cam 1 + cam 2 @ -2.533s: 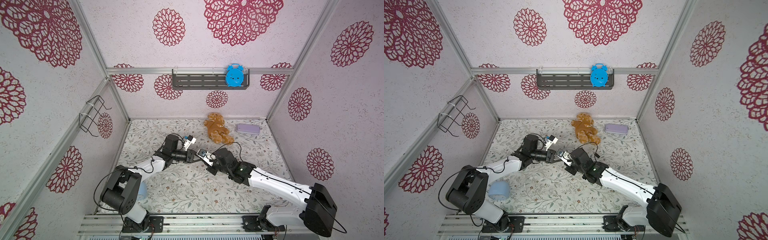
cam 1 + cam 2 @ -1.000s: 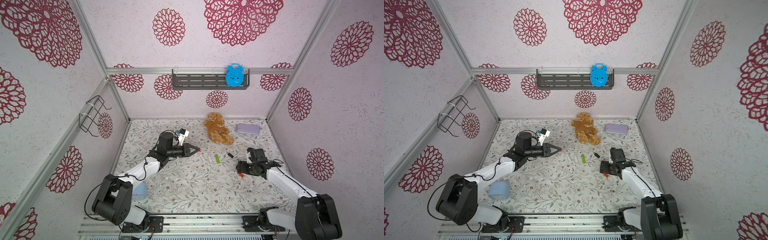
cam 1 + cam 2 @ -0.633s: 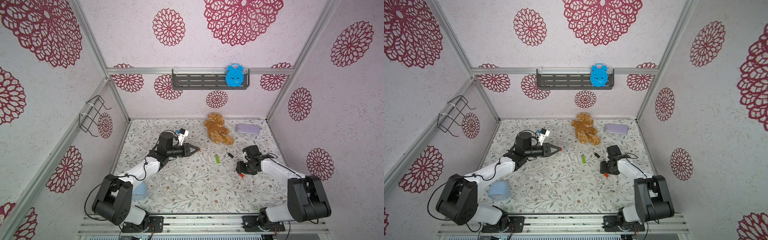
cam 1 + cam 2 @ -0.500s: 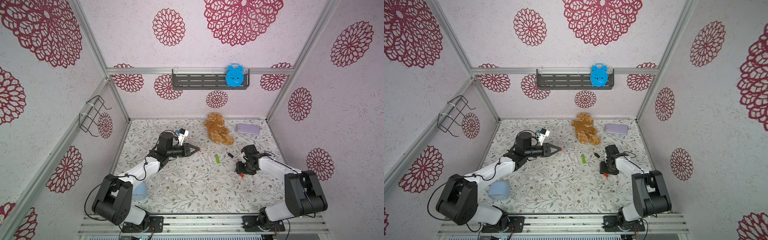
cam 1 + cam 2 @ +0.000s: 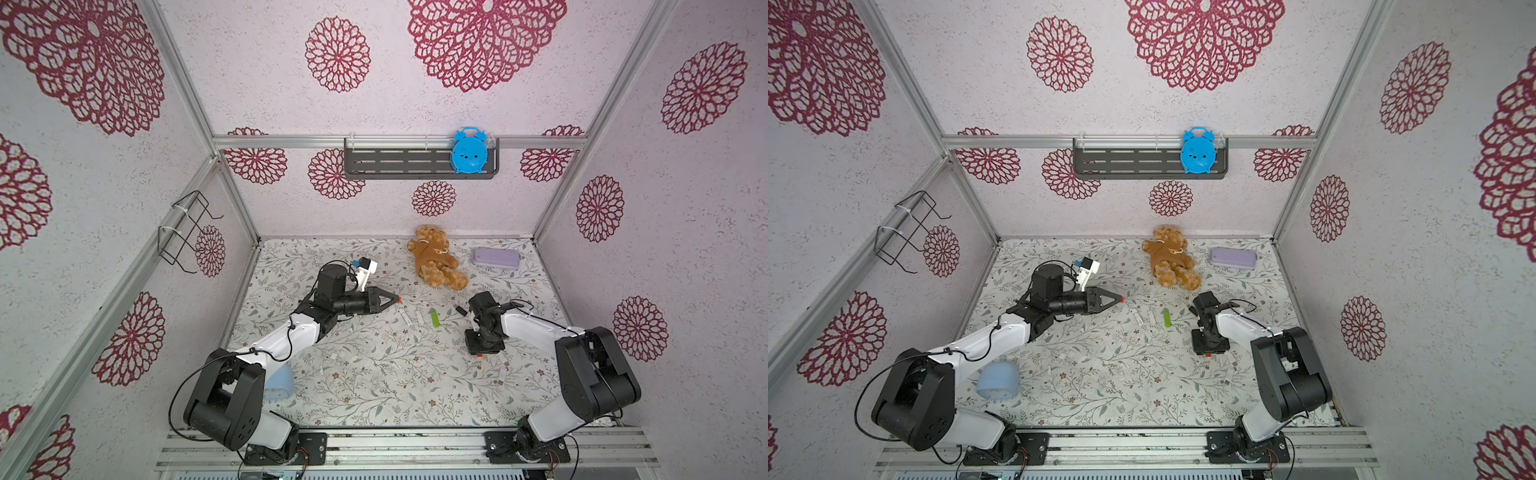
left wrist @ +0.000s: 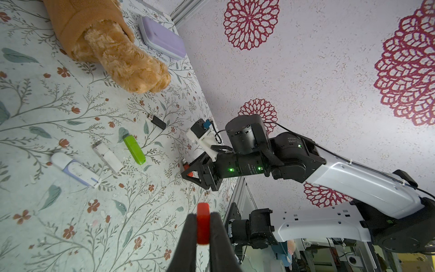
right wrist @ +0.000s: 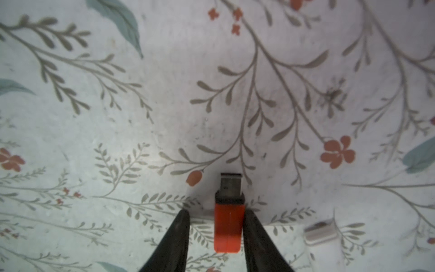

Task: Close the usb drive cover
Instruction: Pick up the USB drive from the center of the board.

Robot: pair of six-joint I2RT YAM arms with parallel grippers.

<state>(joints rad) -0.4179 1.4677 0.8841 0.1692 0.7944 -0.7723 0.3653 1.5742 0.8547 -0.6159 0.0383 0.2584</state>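
Two grippers: in both top views the left gripper (image 5: 397,299) hangs above the table (image 5: 374,374). The right gripper (image 5: 481,354) points down at it, well apart from the left.
Right wrist view alone: the usb drive (image 7: 227,228), with a red body and a bare metal plug, lies on the table between the black fingers (image 7: 256,235).
Right gripper state: jaws partly apart and astride the drive. One finger touches its side and a gap shows at the other, so it is not clamped.
Left wrist view alone: the red cover (image 6: 203,226) is pinched at the fingertips with its end poking out.
Left gripper state: closed tight on the cover.
Top views: drive and cover are only red specks at the tips.
Between the arms: a green drive (image 6: 134,149), white drives (image 6: 75,169) and a black drive (image 6: 156,121) lie near the teddy bear (image 5: 436,262).
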